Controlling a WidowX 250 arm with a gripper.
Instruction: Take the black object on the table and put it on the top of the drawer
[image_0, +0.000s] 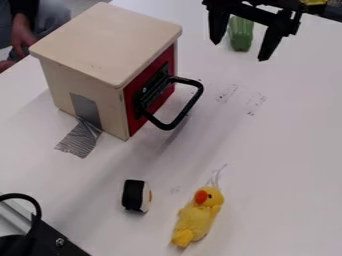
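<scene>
The black two-finger hand (240, 49) is wide open, with nothing held in it. The small black-and-white block (135, 195) lies on the white table (274, 150), well apart from the hand, down and to the left in the view. The direct way there passes the black metal handle (190, 107) of the drawer, so I think the hand should travel above it.

The object (135, 195) is black and white, the duck (197, 218) yellow and orange, the drawer (110, 70) tan and red
</scene>
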